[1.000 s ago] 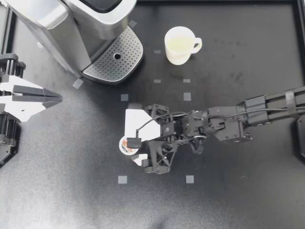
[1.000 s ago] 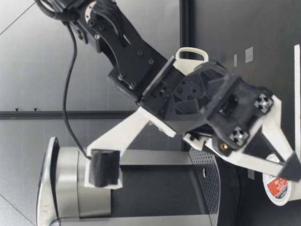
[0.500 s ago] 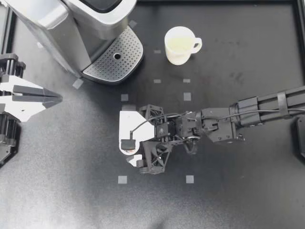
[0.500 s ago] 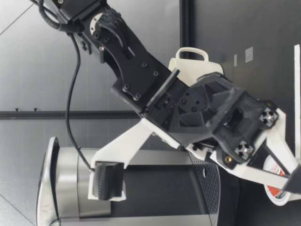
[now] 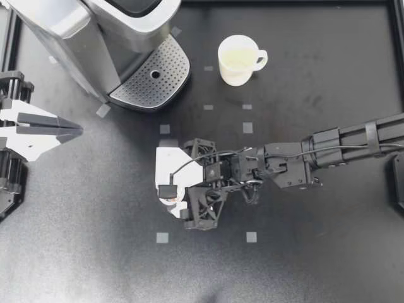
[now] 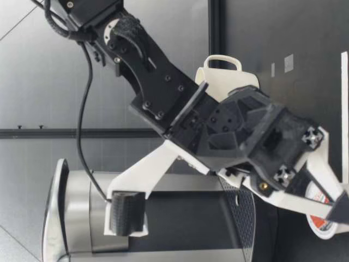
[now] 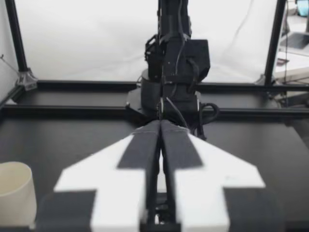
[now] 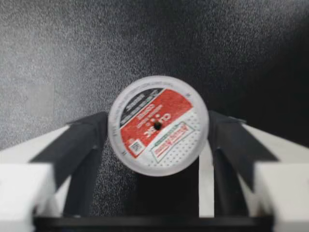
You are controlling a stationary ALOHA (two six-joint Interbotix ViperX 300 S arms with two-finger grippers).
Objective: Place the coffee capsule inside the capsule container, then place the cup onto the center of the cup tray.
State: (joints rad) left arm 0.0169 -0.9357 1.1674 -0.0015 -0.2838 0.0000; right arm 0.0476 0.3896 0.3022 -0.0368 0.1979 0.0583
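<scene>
The coffee capsule (image 8: 158,125), with its red and white foil lid, stands on the black table between the fingers of my right gripper (image 5: 169,189). That gripper is open, one finger (image 8: 82,145) close on each side of the capsule, and its body hides most of the capsule (image 5: 166,201) from above. In the low view my right gripper (image 6: 330,185) reaches down around the capsule (image 6: 319,213). The pale cup (image 5: 238,60) stands upright at the back, right of the perforated cup tray (image 5: 151,76). My left gripper (image 5: 63,130) rests shut and empty at the left edge.
The silver coffee machine (image 5: 95,31) fills the back left corner, its tray jutting toward the centre. A black frame (image 5: 398,63) borders the table. Small grey tape squares (image 5: 248,127) mark the surface. The cup (image 7: 14,193) also shows beside my left gripper (image 7: 159,130).
My right gripper has slid left and sunk over the capsule, and its fingers have drawn in toward it. The left arm, cup and machine have not moved.
</scene>
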